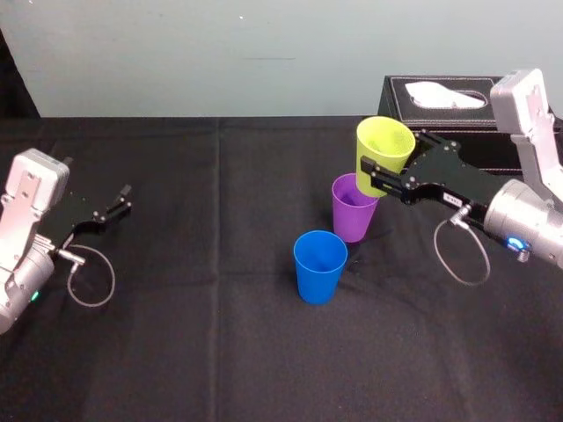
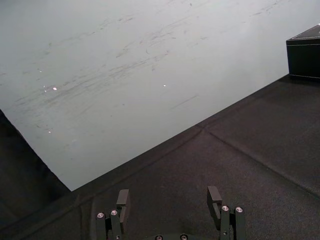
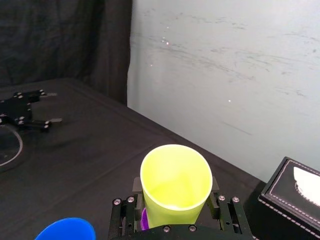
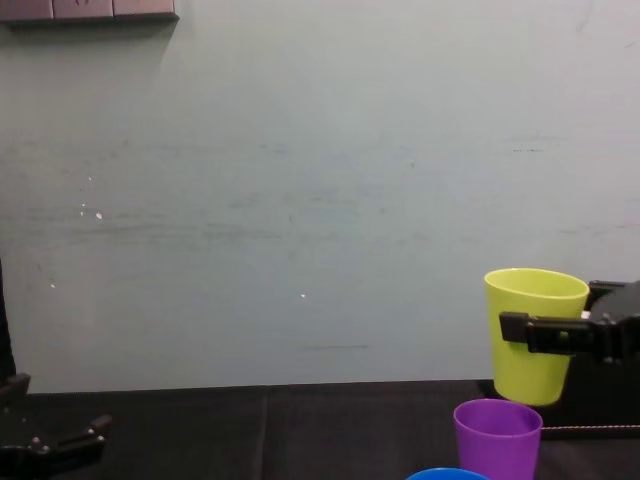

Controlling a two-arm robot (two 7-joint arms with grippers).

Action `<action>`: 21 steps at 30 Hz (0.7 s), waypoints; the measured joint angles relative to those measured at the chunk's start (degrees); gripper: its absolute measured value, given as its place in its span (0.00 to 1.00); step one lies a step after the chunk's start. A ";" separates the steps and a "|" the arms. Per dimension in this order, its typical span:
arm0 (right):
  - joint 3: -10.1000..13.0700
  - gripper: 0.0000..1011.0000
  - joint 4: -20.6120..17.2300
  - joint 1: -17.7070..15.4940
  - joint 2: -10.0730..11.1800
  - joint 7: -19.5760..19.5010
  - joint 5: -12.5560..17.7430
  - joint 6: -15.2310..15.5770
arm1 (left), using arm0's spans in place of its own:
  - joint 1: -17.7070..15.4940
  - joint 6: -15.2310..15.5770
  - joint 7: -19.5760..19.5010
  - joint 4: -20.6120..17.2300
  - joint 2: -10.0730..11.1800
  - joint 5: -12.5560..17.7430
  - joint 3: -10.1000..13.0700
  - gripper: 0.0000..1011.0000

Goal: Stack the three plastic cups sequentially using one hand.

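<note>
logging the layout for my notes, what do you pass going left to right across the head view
left hand → blue cup → purple cup → yellow-green cup, held raised in the right hand → tissue box at the back

The silver-and-black right arm reaches in from the right, its black flat-jawed right gripper raised and clamped across the sides of a smooth yellow-green plastic cup, held upright. The black left gripper sits far left, fingers apart, seemingly parked low.
</note>
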 joint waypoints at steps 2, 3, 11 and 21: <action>-0.29 0.73 1.25 1.23 -0.75 -0.28 -0.15 0.31 | 0.00 0.00 0.00 0.00 0.00 0.00 0.00 1.00; -0.38 0.73 1.63 1.60 -0.98 -0.33 -0.19 0.45 | 0.00 0.00 0.00 0.00 0.00 0.00 0.00 1.00; -1.14 0.73 4.30 4.06 -2.53 -0.49 -0.26 1.17 | 0.00 0.00 0.00 0.00 0.00 0.00 0.00 1.00; -2.12 0.73 6.32 5.41 -3.71 -0.74 -0.85 1.24 | 0.00 0.00 0.00 0.00 0.00 0.00 0.00 1.00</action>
